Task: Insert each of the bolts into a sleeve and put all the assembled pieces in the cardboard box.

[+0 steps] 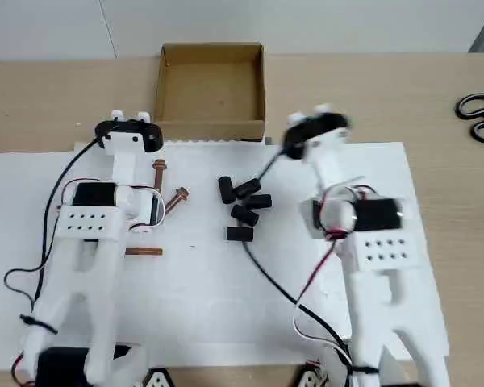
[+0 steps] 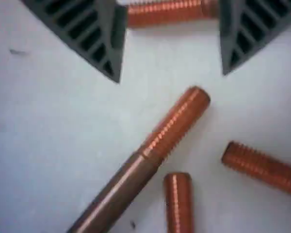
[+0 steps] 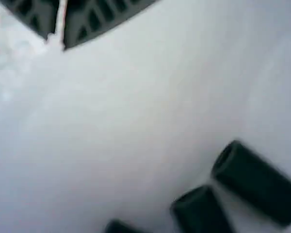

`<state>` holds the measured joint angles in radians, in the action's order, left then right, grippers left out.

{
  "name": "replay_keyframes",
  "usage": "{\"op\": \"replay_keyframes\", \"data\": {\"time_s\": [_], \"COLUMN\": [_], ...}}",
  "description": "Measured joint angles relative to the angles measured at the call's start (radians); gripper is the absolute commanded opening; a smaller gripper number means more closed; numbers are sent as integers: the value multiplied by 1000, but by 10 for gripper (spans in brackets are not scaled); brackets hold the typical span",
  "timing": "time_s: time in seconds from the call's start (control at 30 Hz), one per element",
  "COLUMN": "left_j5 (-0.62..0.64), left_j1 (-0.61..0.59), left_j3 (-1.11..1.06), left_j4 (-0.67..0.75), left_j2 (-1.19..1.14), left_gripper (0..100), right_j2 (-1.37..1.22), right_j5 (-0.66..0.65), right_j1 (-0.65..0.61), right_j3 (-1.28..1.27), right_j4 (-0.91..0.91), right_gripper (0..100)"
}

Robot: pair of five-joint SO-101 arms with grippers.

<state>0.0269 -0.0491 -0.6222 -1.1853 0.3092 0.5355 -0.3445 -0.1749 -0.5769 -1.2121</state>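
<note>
Within left gripper, nothing

Nothing can be read: no text, label, number or sign is legible on the cardboard box, the bolts or the sleeves.

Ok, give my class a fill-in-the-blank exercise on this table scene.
1. The cardboard box is ____.
2. ____ black sleeves lie on the white sheet.
3. The left gripper is ____ over the bolts.
4. The scissors lie on the robot's ____ side.
Missing words: empty, five, open, right.
</note>
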Motion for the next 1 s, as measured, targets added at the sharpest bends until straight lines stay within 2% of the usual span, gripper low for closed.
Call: {"op": "replay_keyframes", "data": {"time_s": [0.07,0.3,0.43,0.53,0.83,1.0], "left_j5": [-2,-2,5,86,227,250], "left_j1": [0,0,0,-9,-144,-153], "left_j3": [-14,-92,-146,-181,-193,-195], "left_j4": [40,144,209,253,295,307], "left_j2": [-20,-55,-63,-63,-63,-63], "left_gripper": [134,134,134,134,134,134], "right_j2": [-51,-253,-379,-442,-466,-468], "right_j5": [-43,-129,-175,-209,-229,-244], "right_j1": [-55,-207,-222,-226,-345,-400], "right_j3": [15,152,241,282,293,293], "right_j4": [0,-46,-97,-101,-101,-110], "right_gripper": [20,154,160,160,161,161]}}
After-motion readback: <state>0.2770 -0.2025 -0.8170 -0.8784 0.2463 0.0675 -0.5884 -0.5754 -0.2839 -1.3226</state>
